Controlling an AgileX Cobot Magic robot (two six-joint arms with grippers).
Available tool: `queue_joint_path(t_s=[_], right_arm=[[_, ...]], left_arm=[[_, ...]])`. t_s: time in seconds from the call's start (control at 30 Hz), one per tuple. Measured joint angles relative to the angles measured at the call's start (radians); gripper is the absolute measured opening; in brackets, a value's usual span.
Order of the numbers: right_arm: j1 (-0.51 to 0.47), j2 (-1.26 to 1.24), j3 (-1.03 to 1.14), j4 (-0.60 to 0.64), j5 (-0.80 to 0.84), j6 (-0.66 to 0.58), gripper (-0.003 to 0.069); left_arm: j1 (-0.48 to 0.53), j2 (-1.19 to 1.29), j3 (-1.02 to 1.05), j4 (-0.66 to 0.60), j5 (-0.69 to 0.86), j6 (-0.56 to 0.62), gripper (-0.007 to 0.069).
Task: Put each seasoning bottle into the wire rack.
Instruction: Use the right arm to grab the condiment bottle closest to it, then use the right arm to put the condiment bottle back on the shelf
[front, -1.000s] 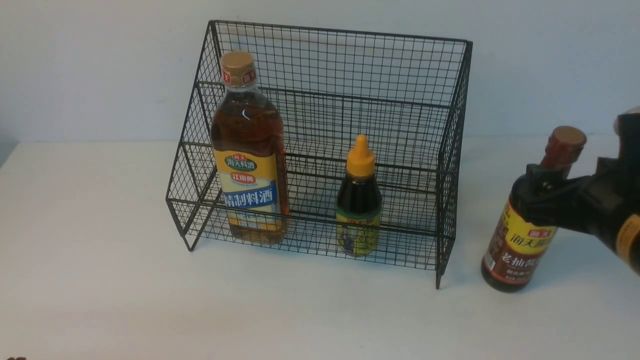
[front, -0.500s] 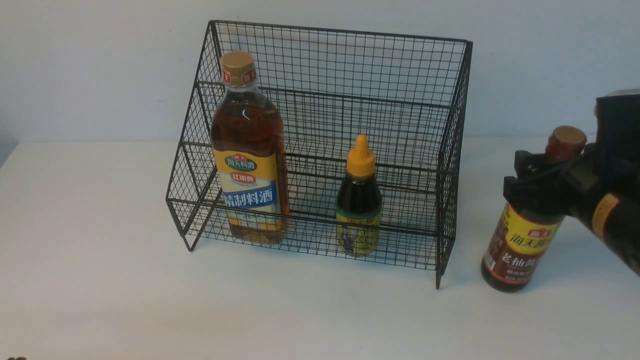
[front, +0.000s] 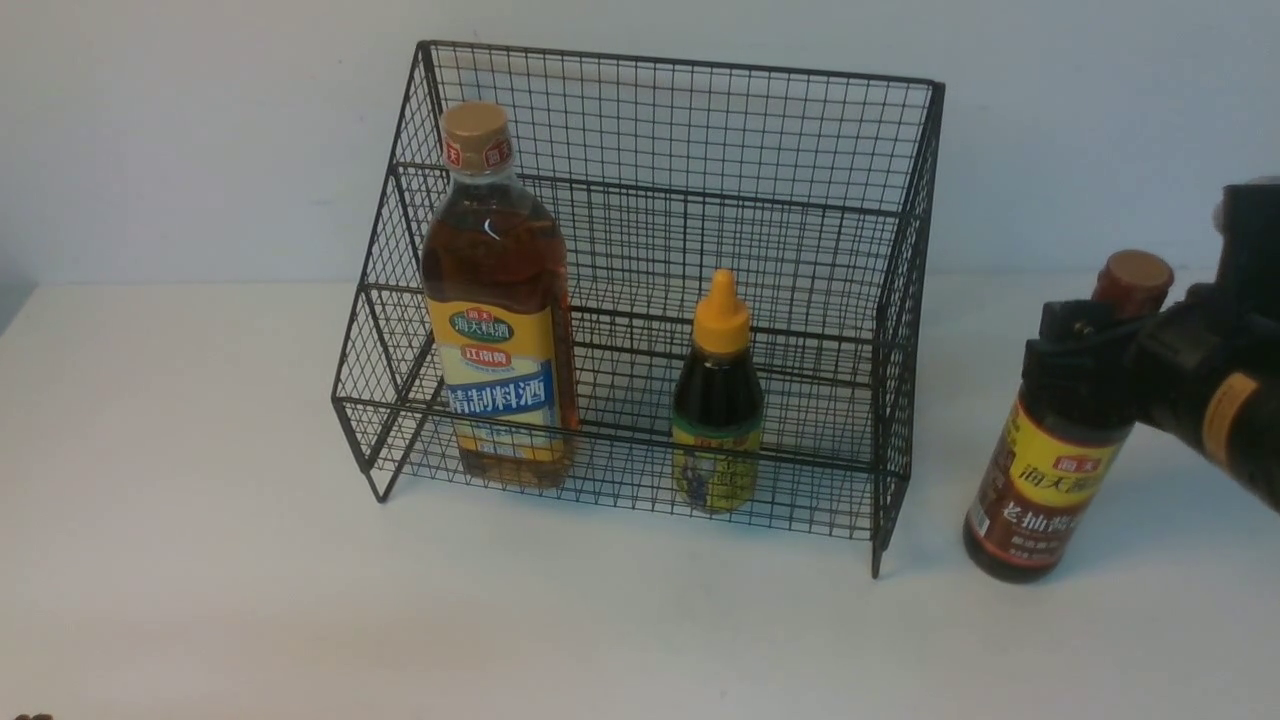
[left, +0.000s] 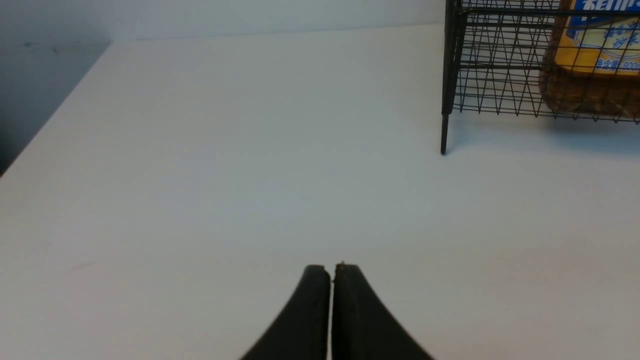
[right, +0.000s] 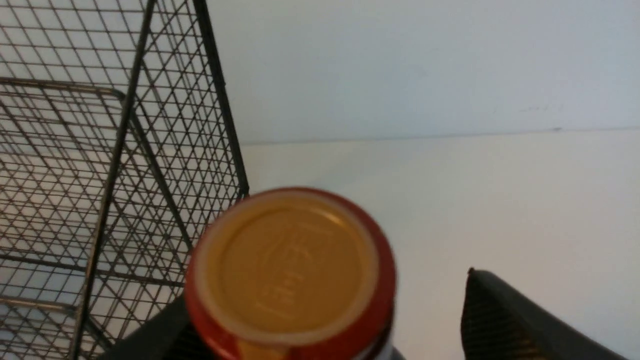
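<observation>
The black wire rack stands mid-table. On its lower tier are the large amber bottle at the left and the small orange-nozzled squeeze bottle near the middle. The tall dark brown-capped bottle stands on the table to the right of the rack. My right gripper straddles its shoulder, open. In the right wrist view the cap sits between the jaws of the right gripper, with a gap to one finger. My left gripper is shut and empty, over bare table.
A pale wall rises close behind the rack. The white table spreads wide in front and to the left, and its left edge drops off. The rack's front leg and the amber bottle's base show in the left wrist view.
My right gripper has shifted slightly at the dark bottle's shoulder. The bottle has stayed in place. The left gripper has not moved.
</observation>
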Motion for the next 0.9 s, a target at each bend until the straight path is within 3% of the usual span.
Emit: queue_joint_path(t_s=[0.07,0.17,0.9], right_arm=[[0.0,0.0,-0.003,0.0,-0.005,0.0,0.0457],[-0.001,0.0,-0.004,-0.005,-0.013,-0.006,0.0266],[-0.005,-0.114,-0.138,0.002,-0.2,-0.124,0.0277]], left_arm=[[0.0,0.0,0.0,0.0,0.0,0.0,-0.0005],[0.0,0.0,0.0,0.0,0.0,0.0,-0.0005],[0.0,0.0,0.0,0.0,0.0,0.0,-0.0005]])
